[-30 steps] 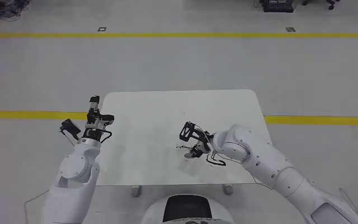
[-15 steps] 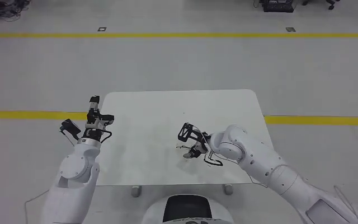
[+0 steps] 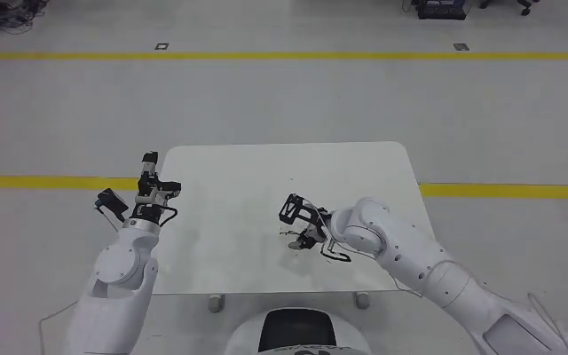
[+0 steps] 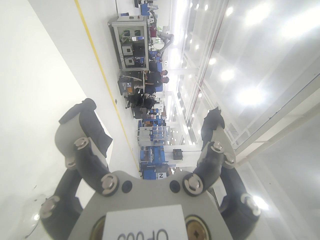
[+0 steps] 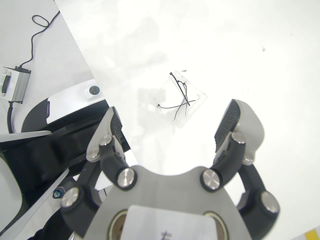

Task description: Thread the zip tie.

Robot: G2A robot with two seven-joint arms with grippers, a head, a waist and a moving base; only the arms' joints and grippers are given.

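Observation:
A small pile of thin black zip ties (image 5: 182,95) lies crossed on a small clear square tray (image 5: 197,93) on the white table (image 3: 266,177). My right gripper (image 5: 172,113) hovers above the tray, open, with nothing between its ribbed fingers (image 5: 225,119). From above, the right gripper (image 3: 293,213) sits over the table's front middle, with the zip ties (image 3: 293,234) just beneath it. My left gripper (image 4: 150,111) is open and empty, pointing out into the room. It stands at the table's left edge (image 3: 146,173), far from the zip ties.
The table's front edge runs close to the tray. On the floor beside it lie a black cable (image 5: 37,26) and a grey power box (image 5: 15,84). Yellow floor lines (image 3: 284,56) cross the room behind the table.
My right gripper has shifted slightly to the left over the tray. The left arm has not moved.

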